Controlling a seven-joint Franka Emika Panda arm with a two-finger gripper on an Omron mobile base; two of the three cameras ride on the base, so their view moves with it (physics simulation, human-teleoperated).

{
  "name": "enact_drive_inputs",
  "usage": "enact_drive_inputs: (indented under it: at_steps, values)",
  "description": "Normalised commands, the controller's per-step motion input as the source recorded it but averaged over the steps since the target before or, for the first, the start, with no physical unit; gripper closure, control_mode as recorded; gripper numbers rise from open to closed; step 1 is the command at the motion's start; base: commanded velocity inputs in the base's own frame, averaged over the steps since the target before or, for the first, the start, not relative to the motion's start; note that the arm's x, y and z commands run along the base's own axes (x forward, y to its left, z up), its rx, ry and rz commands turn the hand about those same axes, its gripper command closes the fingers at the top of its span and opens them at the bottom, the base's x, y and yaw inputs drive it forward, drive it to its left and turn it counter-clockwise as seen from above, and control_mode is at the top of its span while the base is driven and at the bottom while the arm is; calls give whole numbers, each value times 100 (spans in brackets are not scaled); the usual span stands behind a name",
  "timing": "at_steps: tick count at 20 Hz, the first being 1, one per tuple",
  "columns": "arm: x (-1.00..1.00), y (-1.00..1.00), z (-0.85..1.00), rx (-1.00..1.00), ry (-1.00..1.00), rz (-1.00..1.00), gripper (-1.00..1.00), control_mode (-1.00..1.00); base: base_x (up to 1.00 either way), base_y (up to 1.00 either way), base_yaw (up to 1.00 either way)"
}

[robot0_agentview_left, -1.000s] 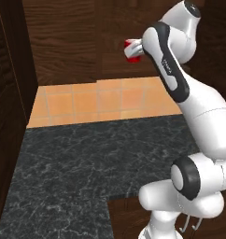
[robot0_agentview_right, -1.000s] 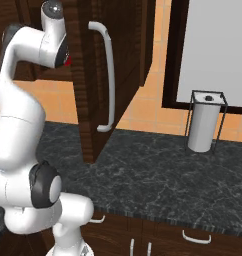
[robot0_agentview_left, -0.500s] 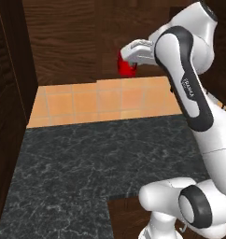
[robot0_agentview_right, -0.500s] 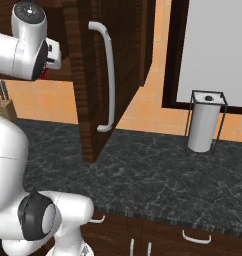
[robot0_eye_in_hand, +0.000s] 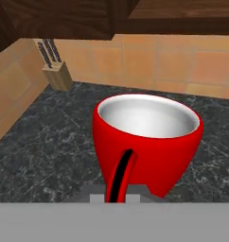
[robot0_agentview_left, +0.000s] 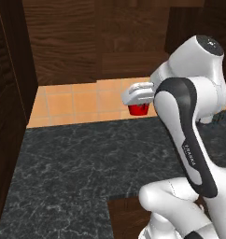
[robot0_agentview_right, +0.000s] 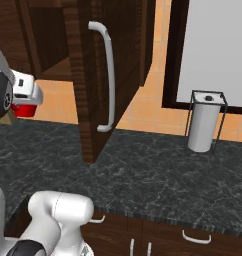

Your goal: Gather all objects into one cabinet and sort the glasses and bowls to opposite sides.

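You have a dark marbled countertop (robot0_agentview_right: pixel 158 175) running below the orange tiled wall. In the right base view a paper-towel roll in its wire holder (robot0_agentview_right: pixel 205 121) stands on it at about three o'clock. In the hand view a wooden knife block (robot0_eye_in_hand: pixel 57 73) sits at ten o'clock, against the tiles.

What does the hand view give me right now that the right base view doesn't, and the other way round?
Hand view: the red cup's pale grey inside, with nothing in it, and a wooden knife block standing in the counter's far corner. Right base view: the open cabinet door with its curved pale handle, a paper towel holder by the window, and drawer fronts below the counter. Both show the red cup held at the gripper above the dark marbled counter, with orange wall tiles behind.
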Motion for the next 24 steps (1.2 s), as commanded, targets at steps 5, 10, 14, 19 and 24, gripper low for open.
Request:
enact_drive_inputs:
  at_steps: [5,10,14,19,24]
  values:
    - [-46,-3,-4,2,0,-4,100,-100,0,0,0]
    - [0,0,0,0,0,0,100,-100,0,0,0]
    - [0,0,0,0,0,0,100,-100,0,0,0]
    - [-2,0,0,0,0,0,100,100,-75,0,-8]
    - [0,0,0,0,0,0,100,100,-100,0,-14]
